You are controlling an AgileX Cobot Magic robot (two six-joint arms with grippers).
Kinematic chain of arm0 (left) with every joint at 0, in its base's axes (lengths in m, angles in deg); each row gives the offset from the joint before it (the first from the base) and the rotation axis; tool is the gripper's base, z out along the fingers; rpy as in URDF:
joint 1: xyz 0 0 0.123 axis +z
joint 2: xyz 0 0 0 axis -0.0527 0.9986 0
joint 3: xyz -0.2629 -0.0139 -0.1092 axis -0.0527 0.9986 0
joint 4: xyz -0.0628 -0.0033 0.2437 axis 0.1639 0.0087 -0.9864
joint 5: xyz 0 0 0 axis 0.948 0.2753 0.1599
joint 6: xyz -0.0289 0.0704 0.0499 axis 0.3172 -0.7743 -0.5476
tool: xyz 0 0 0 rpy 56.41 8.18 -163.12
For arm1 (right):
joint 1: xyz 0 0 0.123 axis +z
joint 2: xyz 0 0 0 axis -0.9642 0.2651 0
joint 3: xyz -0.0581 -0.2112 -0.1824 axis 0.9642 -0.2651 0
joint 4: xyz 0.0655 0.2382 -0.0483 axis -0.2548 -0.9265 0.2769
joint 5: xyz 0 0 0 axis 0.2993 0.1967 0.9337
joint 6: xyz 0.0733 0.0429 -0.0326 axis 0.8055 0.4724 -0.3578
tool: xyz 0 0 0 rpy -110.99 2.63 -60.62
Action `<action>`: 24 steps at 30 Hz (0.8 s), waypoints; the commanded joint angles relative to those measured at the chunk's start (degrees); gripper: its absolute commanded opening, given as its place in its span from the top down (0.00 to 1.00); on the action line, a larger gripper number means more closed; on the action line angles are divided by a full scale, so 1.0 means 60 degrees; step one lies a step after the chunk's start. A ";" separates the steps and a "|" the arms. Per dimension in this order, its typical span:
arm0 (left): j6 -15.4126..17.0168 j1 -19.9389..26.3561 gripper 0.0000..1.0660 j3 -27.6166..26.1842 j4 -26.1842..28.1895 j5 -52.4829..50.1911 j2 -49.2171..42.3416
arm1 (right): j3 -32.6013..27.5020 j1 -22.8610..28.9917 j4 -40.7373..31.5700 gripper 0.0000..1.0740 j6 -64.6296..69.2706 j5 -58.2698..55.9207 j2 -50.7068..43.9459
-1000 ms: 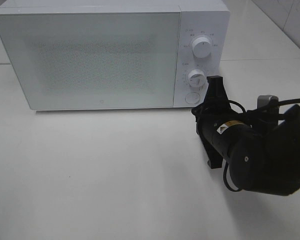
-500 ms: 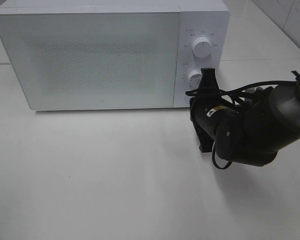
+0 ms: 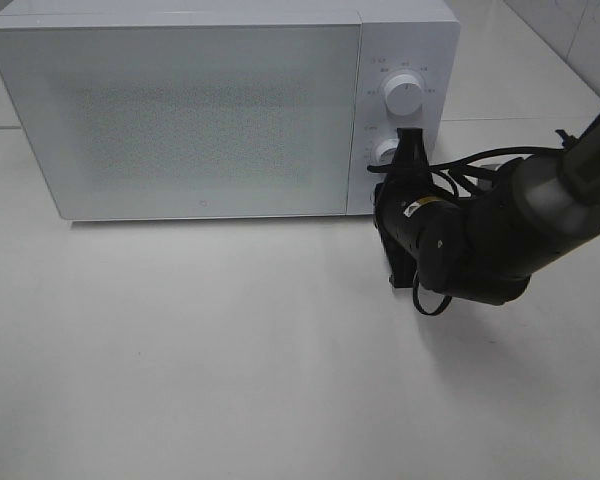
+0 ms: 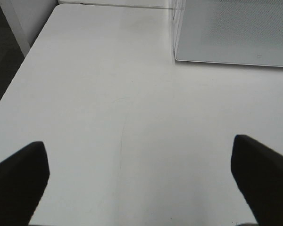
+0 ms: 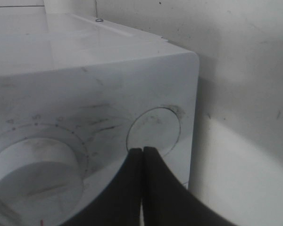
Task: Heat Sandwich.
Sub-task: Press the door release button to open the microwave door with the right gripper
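Note:
The sandwich is out of view. The white microwave (image 3: 180,110) stands at the back of the table with its door closed. My right gripper (image 3: 409,148) is shut with nothing in it, and it points at the control panel beside the lower knob (image 3: 384,152). In the right wrist view the closed fingertips (image 5: 142,153) meet the lower edge of the round button (image 5: 153,131), next to the lower knob (image 5: 33,172). My left gripper (image 4: 141,188) hovers open over bare table, its fingers (image 4: 19,181) spread wide, left of the microwave's corner (image 4: 226,33).
The upper knob (image 3: 405,97) sits above the right gripper on the panel. The white table (image 3: 200,350) spreads out in front of the microwave. Its left edge (image 4: 19,61) drops to a dark floor. A tiled wall rises at the back right.
The right arm has swung left and in toward the microwave, bringing its shut fingertips from beside the panel up against the round button. The left gripper has not visibly changed.

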State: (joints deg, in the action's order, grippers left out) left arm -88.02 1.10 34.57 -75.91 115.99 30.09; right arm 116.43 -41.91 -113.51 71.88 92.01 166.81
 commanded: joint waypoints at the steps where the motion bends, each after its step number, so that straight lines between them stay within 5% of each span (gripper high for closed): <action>1: 0.0000 0.0010 0.06 0.0010 0.0048 -0.0086 -0.0076 | 0.0191 -0.0124 0.0134 1.00 0.0067 -0.0153 0.0095; 24: 0.0000 0.0010 0.06 0.0010 0.0029 -0.0086 -0.0086 | 0.0793 -0.0134 -0.0334 1.00 -0.0134 0.1251 0.0525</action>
State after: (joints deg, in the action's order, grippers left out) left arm -88.02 1.10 34.57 -75.91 115.99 30.09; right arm 119.41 -42.48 -115.63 71.82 94.01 170.24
